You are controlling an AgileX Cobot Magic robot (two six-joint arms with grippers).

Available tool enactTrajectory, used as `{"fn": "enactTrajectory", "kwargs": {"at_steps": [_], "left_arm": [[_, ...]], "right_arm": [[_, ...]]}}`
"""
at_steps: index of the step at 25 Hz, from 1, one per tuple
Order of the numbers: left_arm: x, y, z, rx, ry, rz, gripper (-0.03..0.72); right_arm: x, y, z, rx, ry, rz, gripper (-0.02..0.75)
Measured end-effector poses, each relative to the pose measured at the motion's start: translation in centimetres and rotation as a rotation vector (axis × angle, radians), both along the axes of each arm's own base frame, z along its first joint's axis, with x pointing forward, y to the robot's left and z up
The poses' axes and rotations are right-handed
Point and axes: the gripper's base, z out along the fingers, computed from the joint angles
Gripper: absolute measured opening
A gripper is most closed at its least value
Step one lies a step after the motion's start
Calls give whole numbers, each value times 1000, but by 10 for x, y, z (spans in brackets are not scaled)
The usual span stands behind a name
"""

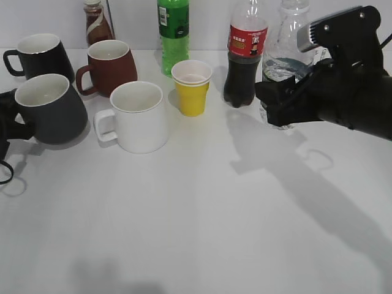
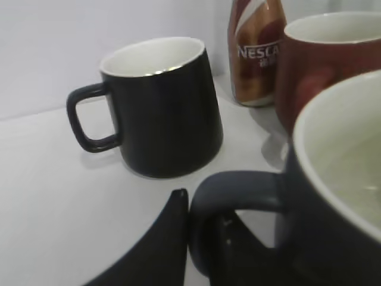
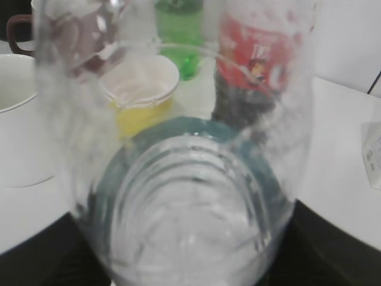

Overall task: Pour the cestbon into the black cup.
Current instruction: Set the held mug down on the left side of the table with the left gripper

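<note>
Your right gripper [image 1: 278, 104] is clamped around the lower body of the cestbon [image 1: 286, 43], which stands upright at the back right of the table [image 1: 202, 220], just beside the cola bottle [image 1: 245, 55]; the right wrist view is filled by its clear ribbed wall, so the grasp looks made, though whether it has left the surface you cannot tell. Your left gripper [image 2: 178, 238] sits at the handle of the black cup [image 1: 49, 109] at the far left, one finger just outside the loop, and it is closed on the handle. No tilt has begun, and the cup looks empty. Between bottle and cup stand the white mug [image 1: 139, 116] and yellow paper cup [image 1: 192, 87], with the brown-red mug [image 1: 110, 66] and glossy black mug [image 1: 40, 56] behind. Left for you, by my reading: lift, carry across, pour.
</note>
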Motion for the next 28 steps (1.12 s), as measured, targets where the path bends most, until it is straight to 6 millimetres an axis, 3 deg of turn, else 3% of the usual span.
{"fn": "enactTrajectory", "kwargs": {"at_steps": [9,16,28], "left_arm": [[-1,-1,-5,12,42,-16,59],[0,-2,-4,2,28,-21,151],[-6,-2,-9,0,61,-18,204]], "right_arm": [[0,0,0,0,0,0,459],[0,0,0,1,0,0,459],[0,0,0,1,-1,0,459]]}}
